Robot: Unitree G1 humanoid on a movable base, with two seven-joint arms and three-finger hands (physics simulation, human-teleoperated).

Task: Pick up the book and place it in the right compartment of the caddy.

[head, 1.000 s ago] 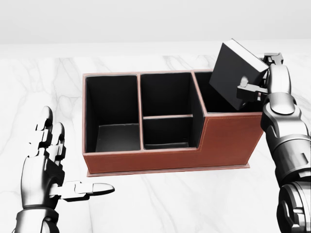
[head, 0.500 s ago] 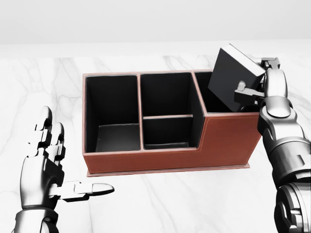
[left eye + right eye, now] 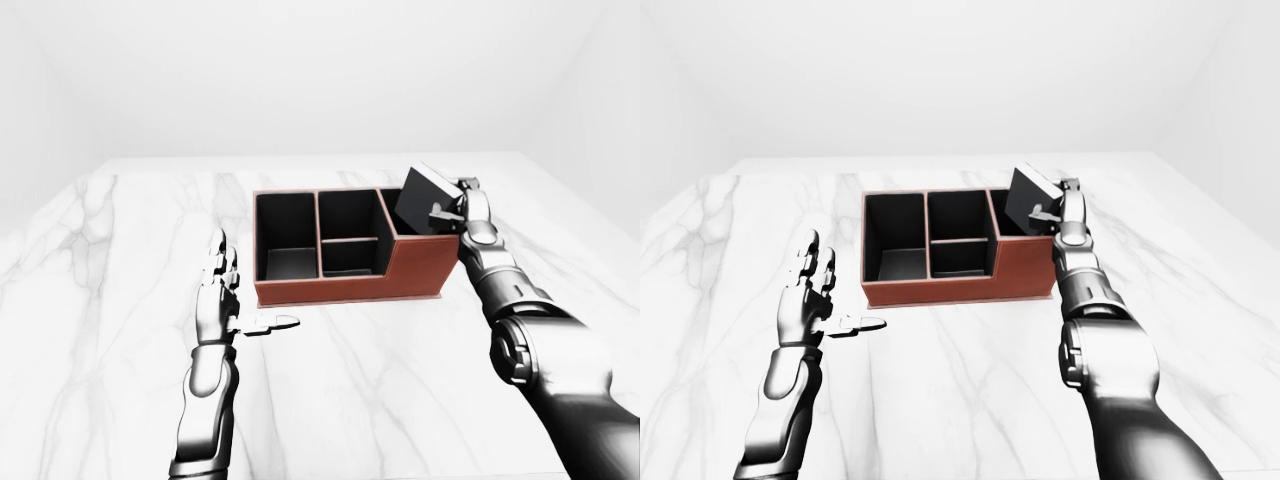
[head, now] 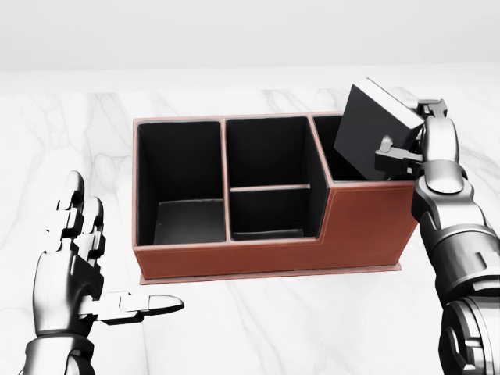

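The book (image 4: 373, 126), a stiff dark slab that looks light, tilts with its lower corner inside the right compartment of the caddy (image 4: 363, 226). The right hand (image 4: 418, 148) pinches its right edge with clenched fingers (image 4: 388, 149); the left hand (image 4: 74, 258) hangs spread, holding nothing.

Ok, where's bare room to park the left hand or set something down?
Bare marble table lies between left hand and caddy, and left of the caddy. Crowded: caddy's right end, where right hand holds the book tilted over the right compartment.
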